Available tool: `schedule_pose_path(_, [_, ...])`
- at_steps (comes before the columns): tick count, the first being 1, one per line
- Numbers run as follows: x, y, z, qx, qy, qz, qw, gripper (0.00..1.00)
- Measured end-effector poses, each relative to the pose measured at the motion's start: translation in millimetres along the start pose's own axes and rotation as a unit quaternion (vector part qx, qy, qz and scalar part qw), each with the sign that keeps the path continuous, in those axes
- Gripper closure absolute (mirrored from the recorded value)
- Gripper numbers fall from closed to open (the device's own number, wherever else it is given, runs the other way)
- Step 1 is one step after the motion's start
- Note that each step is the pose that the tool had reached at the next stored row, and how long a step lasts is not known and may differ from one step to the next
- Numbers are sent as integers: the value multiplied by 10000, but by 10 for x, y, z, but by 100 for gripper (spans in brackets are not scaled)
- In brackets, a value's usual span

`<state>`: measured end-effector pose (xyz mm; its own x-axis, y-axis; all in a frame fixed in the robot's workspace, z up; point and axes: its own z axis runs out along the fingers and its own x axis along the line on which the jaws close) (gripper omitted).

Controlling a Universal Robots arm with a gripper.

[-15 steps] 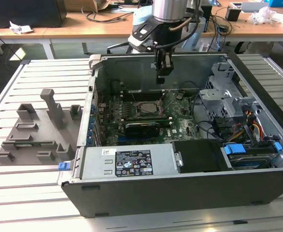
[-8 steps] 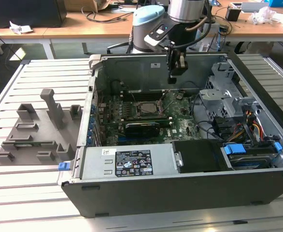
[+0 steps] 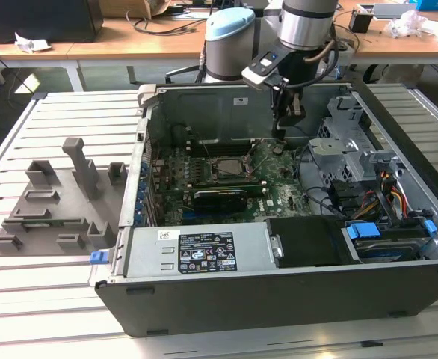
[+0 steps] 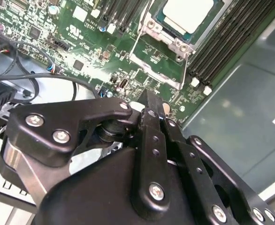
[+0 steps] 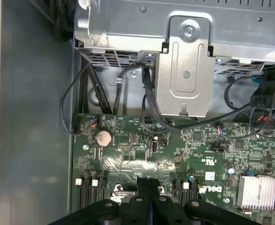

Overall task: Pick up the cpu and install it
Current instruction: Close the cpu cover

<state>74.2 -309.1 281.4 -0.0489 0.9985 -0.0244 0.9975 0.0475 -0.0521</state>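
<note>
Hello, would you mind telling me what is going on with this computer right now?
The arm's gripper hangs inside the open case, just above the motherboard. Its fingers are shut and hold nothing. In the second wrist view the cpu already lies in its socket, a little beyond the fingertips.

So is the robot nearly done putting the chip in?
Nearly. The cpu already sits in its socket on the motherboard. The gripper is shut, holding nothing, hovering beside the socket. Left: the metal clamp frame next to the chip looks open, not yet closed over it.
</note>
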Motion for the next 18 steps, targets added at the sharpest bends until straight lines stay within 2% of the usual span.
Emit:
schedule_pose_path(7, [4,15,156,0,-1,-13,10000,89])
schedule_pose_path(8, [6,16,213,0,-1,-18,10000,89])
schedule_pose_path(9, [13,-14,298,0,-1,-23,10000,89])
schedule_pose_path(11, [28,-286,337,-7,8,-24,10000,89])
schedule_pose_path(14, [32,-362,349,-6,7,-24,10000,89])
schedule_pose_path(18, [33,-386,354,-6,6,-24,10000,89])
